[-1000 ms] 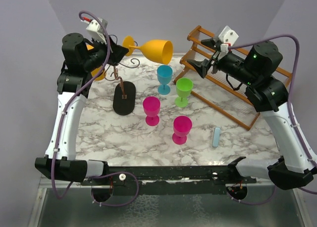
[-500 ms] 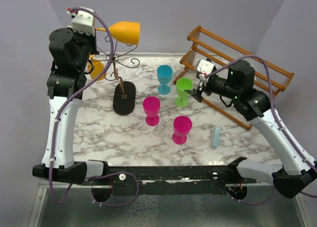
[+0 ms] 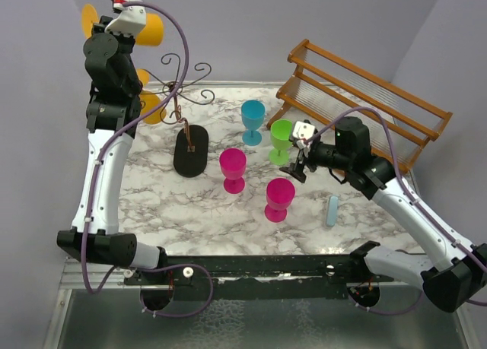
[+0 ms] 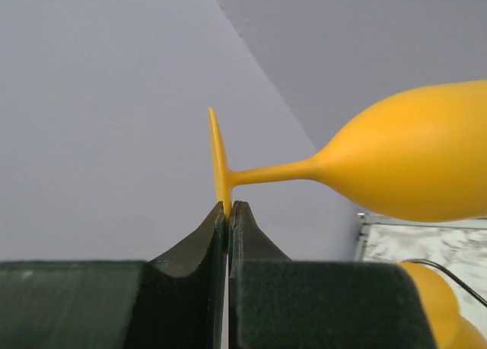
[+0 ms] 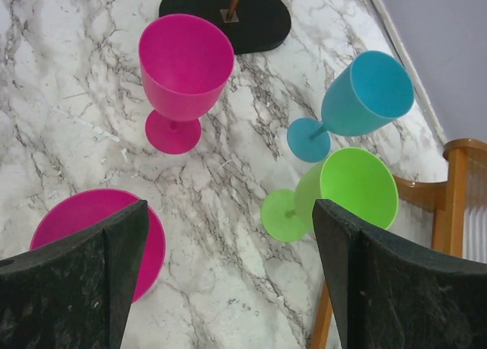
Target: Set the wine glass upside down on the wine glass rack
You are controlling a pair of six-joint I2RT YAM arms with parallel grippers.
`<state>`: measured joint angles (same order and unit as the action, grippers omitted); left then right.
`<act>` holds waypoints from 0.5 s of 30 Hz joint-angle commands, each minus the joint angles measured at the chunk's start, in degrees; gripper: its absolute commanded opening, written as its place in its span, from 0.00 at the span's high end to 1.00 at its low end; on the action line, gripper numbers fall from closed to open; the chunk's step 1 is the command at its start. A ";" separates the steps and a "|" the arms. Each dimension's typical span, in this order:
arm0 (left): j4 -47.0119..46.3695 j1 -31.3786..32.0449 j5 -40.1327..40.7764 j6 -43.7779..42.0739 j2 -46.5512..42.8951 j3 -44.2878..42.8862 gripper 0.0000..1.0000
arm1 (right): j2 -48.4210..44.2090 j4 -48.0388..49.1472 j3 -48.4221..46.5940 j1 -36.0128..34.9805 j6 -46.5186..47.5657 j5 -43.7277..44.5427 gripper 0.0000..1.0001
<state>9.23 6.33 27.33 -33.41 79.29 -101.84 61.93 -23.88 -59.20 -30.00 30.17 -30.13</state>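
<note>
An orange wine glass [image 3: 150, 30] lies sideways in the air at the far left, high above the table. My left gripper [image 3: 94, 34] is shut on the rim of its foot; in the left wrist view the gripper [image 4: 228, 206] pinches the thin foot, and the bowl [image 4: 411, 163] points right. The wine glass rack [image 3: 185, 77], a dark wire tree on a black oval base [image 3: 190, 150], stands below and to the right. Another orange glass [image 3: 153, 108] hangs on it. My right gripper [image 3: 294, 171] is open and empty over the table [image 5: 228, 212], between a green glass [image 5: 346, 189] and a pink glass [image 5: 91, 227].
A second pink glass [image 3: 233, 168], a blue glass [image 3: 253, 119] and the green glass [image 3: 281, 140] stand mid-table. A brown wooden slatted rack [image 3: 365, 98] fills the back right. A small pale blue piece [image 3: 332, 210] lies near the right arm. Grey walls close in behind.
My left arm has lifted the orange glass and swung it left, above the wire tree. My right arm has come down from the wooden rack toward the glasses, its jaws widening.
</note>
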 commanded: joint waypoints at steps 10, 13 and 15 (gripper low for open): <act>-15.69 -0.36 5.98 -23.99 11.49 -1.53 1.00 | -5.92 7.72 4.62 5.04 -3.99 -5.28 0.12; -14.44 -0.35 4.12 -27.80 13.69 -1.16 1.00 | -6.36 7.54 4.56 5.74 -4.03 -5.79 0.12; -12.08 -0.35 2.00 -29.24 14.58 -1.17 1.00 | -6.57 7.85 4.85 6.19 -4.30 -6.10 0.12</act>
<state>-3.36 6.22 32.34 -56.21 92.51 -101.84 56.45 -18.46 -54.98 -24.71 27.00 -33.85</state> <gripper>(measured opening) 0.020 0.876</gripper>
